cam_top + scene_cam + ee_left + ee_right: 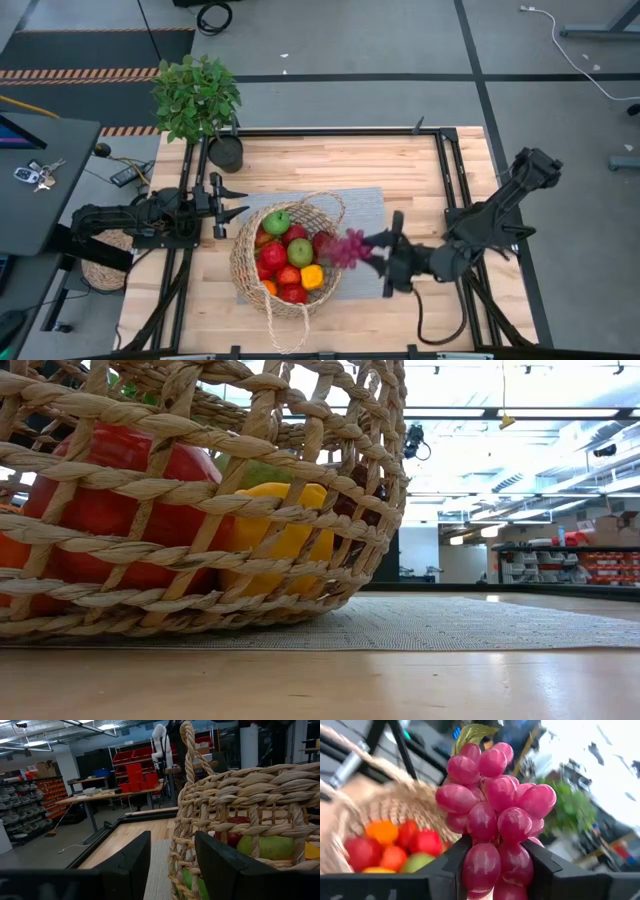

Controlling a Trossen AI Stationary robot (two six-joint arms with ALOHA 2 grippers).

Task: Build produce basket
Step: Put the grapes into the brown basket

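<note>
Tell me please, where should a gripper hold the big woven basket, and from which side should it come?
Probably one looped handle of the basket: it stands above the rim, thin enough for two fingers. The open left gripper is beside that far-left rim, so coming from there looks simplest. The right gripper is shut on the grapes. The wide wall, full of produce, suits pinching less.
</note>
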